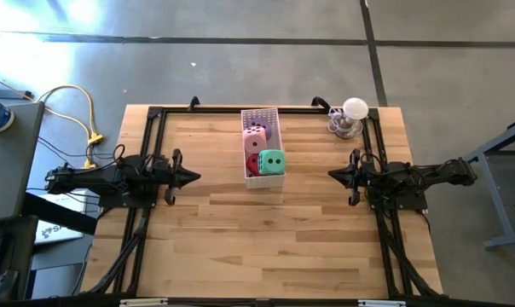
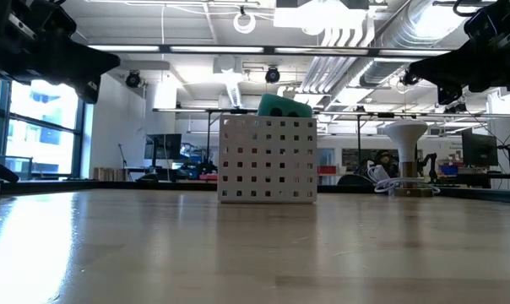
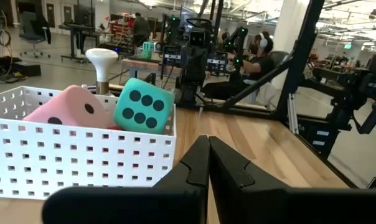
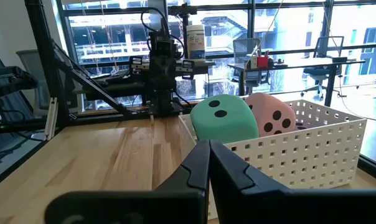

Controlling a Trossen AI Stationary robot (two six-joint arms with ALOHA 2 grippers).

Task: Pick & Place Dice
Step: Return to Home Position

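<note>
Dice sit together in the white tray (image 1: 263,181) at the far middle of the tabletop (image 1: 266,239) in the high view. The pink die (image 1: 255,136) is toward the far end, and the green die (image 1: 273,161) lies just beside the red die (image 1: 252,165) at the near end. The tray's long axis runs front to back, across the line between the arms. The left tool (image 1: 189,177) and right tool (image 1: 334,174) each point inward at the tray, apart from it and about equally near. Both have their fingers together and carry nothing.

The low view shows the tray wall (image 2: 268,160) head-on, with only the green die (image 2: 283,105) rising above its rim. Both arms hang high at the picture's top corners, well above the tabletop.

In the left wrist view the left tool (image 3: 208,163) is pressed together and empty. Ahead of it the tray (image 3: 82,155) holds the pink die (image 3: 68,109) touching the green die (image 3: 144,104).

In the right wrist view the right tool (image 4: 208,163) is likewise pressed together and empty. It faces the tray (image 4: 300,149), where the green die (image 4: 224,119) is the nearer and the pink die (image 4: 270,115) sits behind it.

No die lies loose on the tabletop, so I judge the placing done. Each arm only needs to stay still, clear from the tray.
</note>
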